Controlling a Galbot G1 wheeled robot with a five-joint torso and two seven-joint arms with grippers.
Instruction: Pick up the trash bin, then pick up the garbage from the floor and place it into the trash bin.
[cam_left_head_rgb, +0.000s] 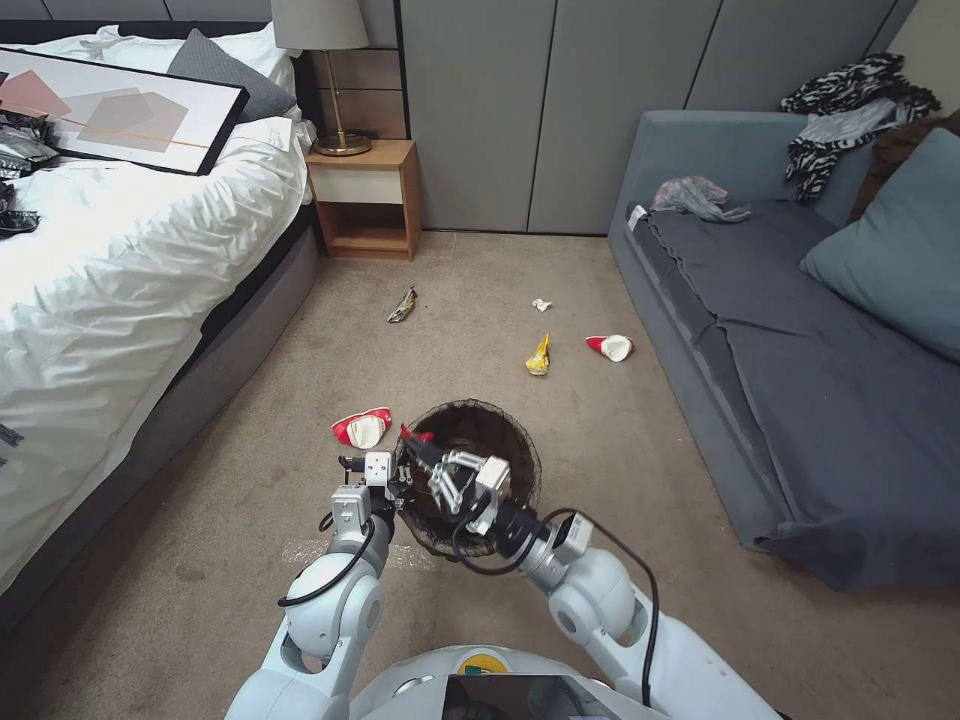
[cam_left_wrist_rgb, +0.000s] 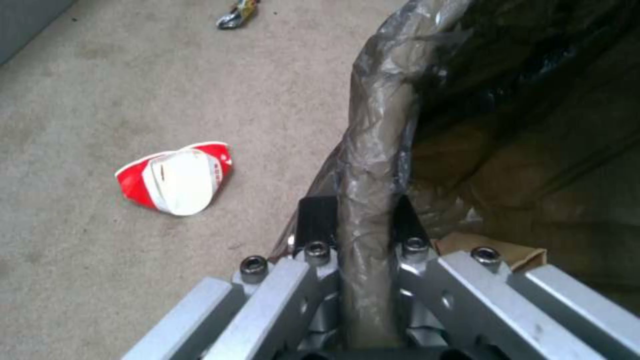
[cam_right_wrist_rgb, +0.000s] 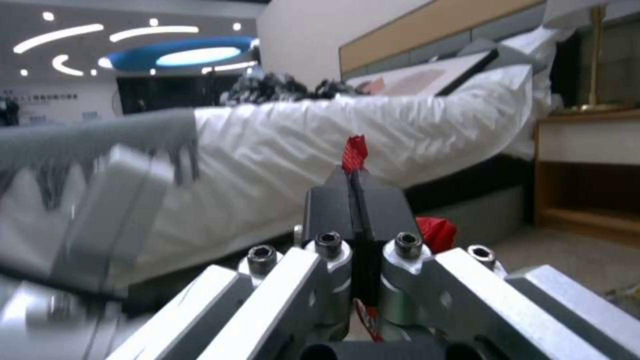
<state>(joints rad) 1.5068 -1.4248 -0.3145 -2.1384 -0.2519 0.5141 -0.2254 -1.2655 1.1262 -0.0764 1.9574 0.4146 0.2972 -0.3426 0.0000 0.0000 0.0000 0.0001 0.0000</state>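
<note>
Bin held off the carpet, rim pinched by left gripper. Right gripper closed on a red wrapper, poised over the bin's mouth. Step: dropping garbage in. Next move needs jaws opened squarely above the liner. Cups, yellow wrapper and wad lie beyond, between bed and sofa.

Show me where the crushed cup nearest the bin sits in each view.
Head: cup on the carpet, left of the bin.
Left wrist: on the carpet beside the rim the left tool clamps.
Right wrist: a red patch past the right tool and its wrapper may be it; cannot tell.
Landmark: the bin rim, head and left wrist.
</note>
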